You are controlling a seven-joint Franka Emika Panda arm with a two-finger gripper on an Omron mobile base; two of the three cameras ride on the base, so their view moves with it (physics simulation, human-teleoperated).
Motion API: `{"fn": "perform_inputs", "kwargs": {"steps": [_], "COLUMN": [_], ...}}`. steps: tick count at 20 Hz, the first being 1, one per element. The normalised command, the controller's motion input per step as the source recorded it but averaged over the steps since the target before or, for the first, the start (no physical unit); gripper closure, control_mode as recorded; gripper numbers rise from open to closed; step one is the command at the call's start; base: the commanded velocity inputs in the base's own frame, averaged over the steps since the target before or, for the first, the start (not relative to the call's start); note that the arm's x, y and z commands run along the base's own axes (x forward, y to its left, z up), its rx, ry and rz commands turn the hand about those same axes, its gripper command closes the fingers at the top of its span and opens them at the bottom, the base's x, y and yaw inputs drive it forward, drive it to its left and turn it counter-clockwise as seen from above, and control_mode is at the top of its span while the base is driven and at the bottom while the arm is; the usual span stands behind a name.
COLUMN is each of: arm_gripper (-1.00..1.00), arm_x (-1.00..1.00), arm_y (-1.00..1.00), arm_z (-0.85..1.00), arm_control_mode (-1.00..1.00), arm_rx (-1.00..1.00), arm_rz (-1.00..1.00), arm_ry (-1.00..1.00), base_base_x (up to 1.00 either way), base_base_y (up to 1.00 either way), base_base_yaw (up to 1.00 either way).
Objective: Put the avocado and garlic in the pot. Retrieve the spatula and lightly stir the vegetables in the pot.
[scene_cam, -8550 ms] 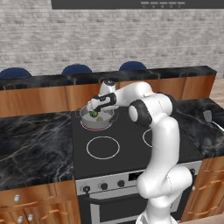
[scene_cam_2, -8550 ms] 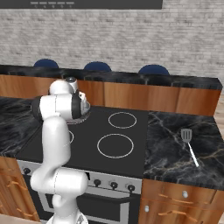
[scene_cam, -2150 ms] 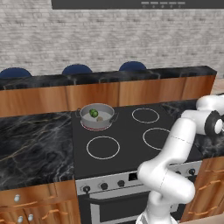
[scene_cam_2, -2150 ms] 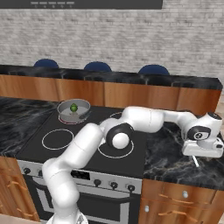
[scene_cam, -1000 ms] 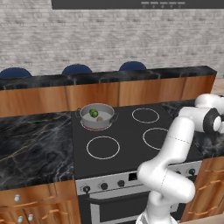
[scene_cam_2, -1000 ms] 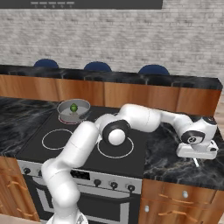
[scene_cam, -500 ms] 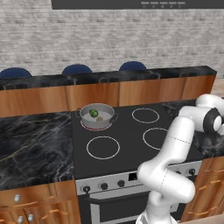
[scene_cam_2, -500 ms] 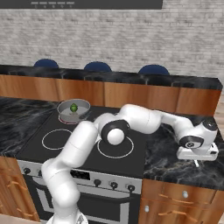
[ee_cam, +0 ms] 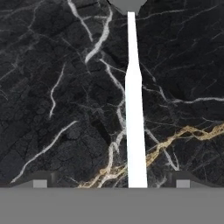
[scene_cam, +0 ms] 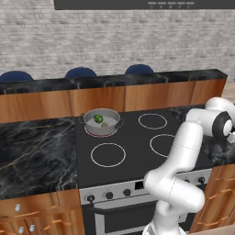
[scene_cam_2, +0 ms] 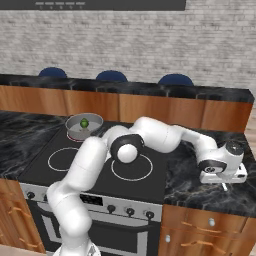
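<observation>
The gripper [scene_cam_2: 223,181] hung low over the black marble counter [scene_cam_2: 190,187] to the right of the stove, near that counter's front edge. Its jaws stood wide apart, holding nothing, with 1 tip on each side of the spatula's [ee_cam: 134,118] thin pale handle, which lay flat on the counter. The pot [scene_cam: 102,122] sat on the stove's back left burner, well apart from the arm, with the avocado [scene_cam: 98,118] and the garlic [scene_cam: 105,124] inside.

The likely risk was the pinch itself: the handle lay flat and thin on hard stone, so jaws closing too high could slide over it or flick it away. A tip might also strike the counter.
</observation>
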Motion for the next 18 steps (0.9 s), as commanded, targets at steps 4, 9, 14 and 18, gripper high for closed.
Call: {"fn": "perform_inputs", "kwargs": {"steps": [4,9,14,18], "arm_gripper": [-1.00,-1.00,1.00,1.00], "arm_x": [0.00,0.00,0.00,-0.01], "arm_y": [0.00,0.00,0.00,0.00], "arm_z": [-0.22,-0.14,-0.05,-0.01], "arm_control_mode": [-1.00,-1.00,-1.00,-1.00], "arm_rx": [0.00,0.00,0.00,0.00], "arm_rz": [0.00,0.00,0.00,0.00], "arm_ry": [0.01,0.00,0.00,0.00], "base_base_x": [0.00,0.00,0.00,0.00], "base_base_y": [0.00,0.00,0.00,0.00], "base_base_yaw": [0.00,0.00,0.00,0.00]}}
